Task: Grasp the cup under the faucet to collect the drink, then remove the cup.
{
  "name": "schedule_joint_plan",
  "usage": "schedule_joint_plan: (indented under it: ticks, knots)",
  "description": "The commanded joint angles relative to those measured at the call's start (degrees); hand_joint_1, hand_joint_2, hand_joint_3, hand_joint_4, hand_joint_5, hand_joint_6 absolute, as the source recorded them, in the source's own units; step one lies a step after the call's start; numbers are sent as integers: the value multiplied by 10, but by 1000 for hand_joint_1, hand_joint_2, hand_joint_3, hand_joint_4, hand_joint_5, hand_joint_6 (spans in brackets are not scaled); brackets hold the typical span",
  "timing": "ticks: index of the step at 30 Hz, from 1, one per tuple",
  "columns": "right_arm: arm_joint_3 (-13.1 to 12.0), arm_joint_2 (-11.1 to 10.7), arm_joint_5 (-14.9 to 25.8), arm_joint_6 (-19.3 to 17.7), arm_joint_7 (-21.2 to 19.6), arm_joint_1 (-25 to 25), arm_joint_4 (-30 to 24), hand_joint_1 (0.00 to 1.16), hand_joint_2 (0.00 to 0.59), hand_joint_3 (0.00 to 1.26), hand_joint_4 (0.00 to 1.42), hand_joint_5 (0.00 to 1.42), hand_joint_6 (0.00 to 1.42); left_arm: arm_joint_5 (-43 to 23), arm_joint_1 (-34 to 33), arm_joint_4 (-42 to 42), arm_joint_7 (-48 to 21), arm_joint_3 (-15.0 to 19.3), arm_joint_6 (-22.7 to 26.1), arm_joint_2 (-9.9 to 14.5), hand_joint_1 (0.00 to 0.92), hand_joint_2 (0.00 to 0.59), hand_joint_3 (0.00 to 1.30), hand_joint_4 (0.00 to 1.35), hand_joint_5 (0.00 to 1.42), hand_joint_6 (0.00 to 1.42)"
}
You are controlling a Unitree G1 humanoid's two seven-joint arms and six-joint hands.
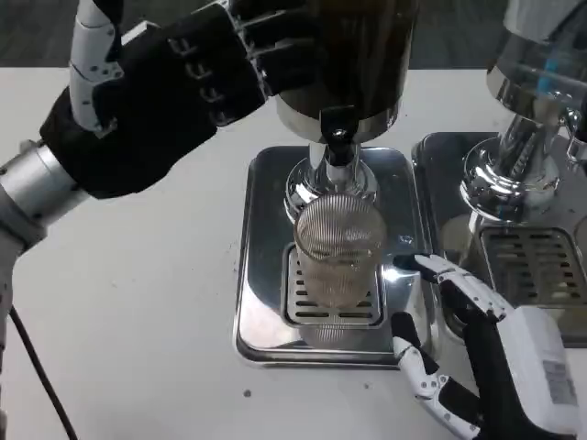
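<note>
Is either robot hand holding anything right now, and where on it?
The left robot hand rests on the dispenser's upper body; a grip cannot be confirmed. The right robot hand is open beside the cup, holding nothing.

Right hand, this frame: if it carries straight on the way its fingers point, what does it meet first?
Probably the ribbed clear cup under the faucet: the right hand points up-left at its side, fingers apart. Depth is unclear; the dispenser's metal base might come first.
</note>
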Motion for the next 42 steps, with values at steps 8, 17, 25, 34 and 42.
schedule_joint_plan:
  ticks: [8, 17, 25, 34, 42]
  knots:
    - [-4, 3, 10, 7, -8, 16, -5, 437, 470, 329, 257, 304, 321, 48, -18, 16, -4, -17, -6, -36, 0, 135, 206, 120, 151, 92]
    - [-2, 6, 10, 5, -10, 23, -7, 437, 470, 329, 257, 304, 321, 90, -13, 24, 6, -33, -38, -68, 0, 139, 163, 69, 114, 58]
    - [-2, 8, 9, 5, -12, 27, -11, 437, 470, 337, 257, 304, 321, 125, -13, 45, 17, -42, -78, -81, 0, 139, 144, 44, 100, 42]
    - [-4, 8, 12, 5, -12, 28, -11, 436, 467, 339, 261, 304, 321, 166, -15, 72, 26, -47, -142, -85, 0, 139, 133, 47, 98, 41]
    - [-4, 8, 16, 4, -11, 27, -8, 431, 462, 346, 261, 305, 321, 186, -19, 101, 22, -53, -177, -86, 0, 139, 139, 51, 98, 40]
